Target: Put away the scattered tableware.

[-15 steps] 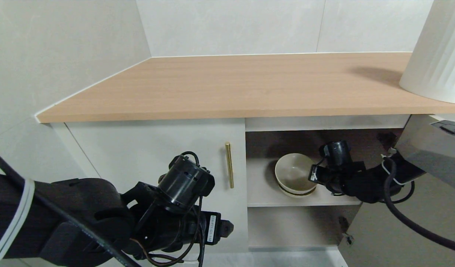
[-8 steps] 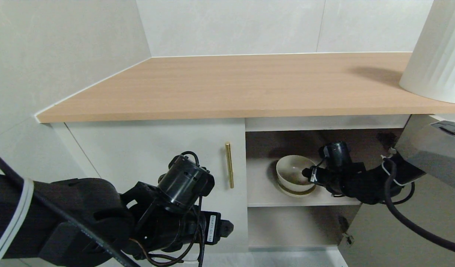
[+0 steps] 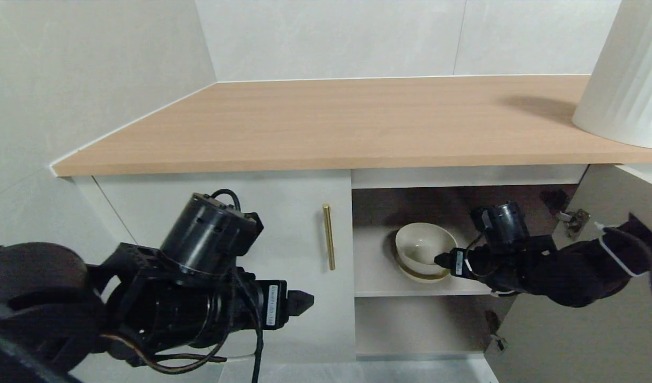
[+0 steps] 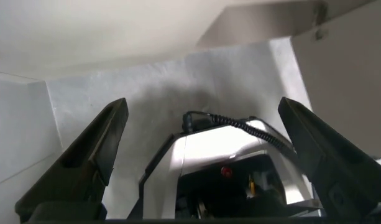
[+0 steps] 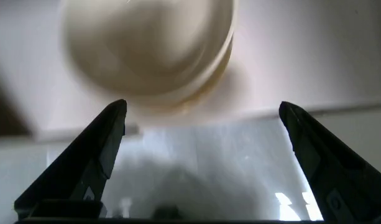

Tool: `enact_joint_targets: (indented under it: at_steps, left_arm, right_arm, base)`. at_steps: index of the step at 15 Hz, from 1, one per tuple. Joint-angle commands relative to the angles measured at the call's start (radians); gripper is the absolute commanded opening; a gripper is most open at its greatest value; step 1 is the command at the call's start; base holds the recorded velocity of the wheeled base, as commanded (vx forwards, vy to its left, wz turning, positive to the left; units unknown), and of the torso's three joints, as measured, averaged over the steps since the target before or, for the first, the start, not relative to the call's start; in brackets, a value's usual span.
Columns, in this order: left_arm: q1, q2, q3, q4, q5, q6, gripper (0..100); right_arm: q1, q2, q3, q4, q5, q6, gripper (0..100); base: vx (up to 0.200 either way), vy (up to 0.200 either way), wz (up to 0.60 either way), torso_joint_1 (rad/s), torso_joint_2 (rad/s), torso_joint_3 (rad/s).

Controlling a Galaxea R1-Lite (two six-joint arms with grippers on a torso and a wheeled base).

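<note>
Settled level since a second ago, the bowl (image 3: pixel 420 246) sits on a dish (image 3: pixel 419 276) on the cabinet's upper shelf (image 3: pixel 374 277). Right gripper (image 3: pixel 442 260) hovers just beside its rim, fingers spread, empty. Left gripper (image 3: pixel 303 301), shifted leftward, hangs with fingers apart before the closed door (image 3: pixel 283 213)

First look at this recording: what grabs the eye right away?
A cream bowl, stacked on another dish, sits on the upper shelf of the open cabinet, with the right gripper open just before it. The left gripper, also open, hangs in front of the closed door with the brass handle.
</note>
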Motion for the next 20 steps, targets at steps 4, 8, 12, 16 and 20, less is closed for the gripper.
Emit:
enact_joint_targets:
  at_steps: [4, 8, 12, 16, 20]
  left_arm:
    - [0.061, -0.272, 0.125, 0.071, 0.0, 0.067, 100]
    - [0.095, -0.276, 0.128, 0.069, 0.009, 0.077, 100]
    - [0.095, -0.23, 0.1, 0.068, 0.012, 0.077, 100]
    - [0.095, -0.155, 0.097, 0.066, 0.055, 0.074, 100]
    - [0.093, -0.152, 0.099, 0.066, 0.062, 0.074, 100]
  right_arm:
    - [0.071, -0.506, 0.152, 0.312, 0.054, -0.037, 100]
    - [0.102, -0.594, 0.251, 0.319, 0.053, -0.039, 100]
    - [0.11, -0.597, 0.269, 0.319, 0.045, -0.039, 100]
    - [0.134, -0.594, 0.278, 0.319, 0.043, -0.039, 100]
    - [0.134, -0.594, 0.283, 0.319, 0.042, -0.04, 100]
  base:
    - [0.0, 0.0, 0.0, 0.0, 0.0, 0.0]
    - [0.0, 0.0, 0.0, 0.0, 0.0, 0.0]
    - [-0.05, 0.0, 0.0, -0.001, 0.0, 0.001]
    - [-0.2, 0.0, 0.0, 0.001, 0.0, 0.005]
    - [-0.2, 0.0, 0.0, 0.002, 0.0, 0.002]
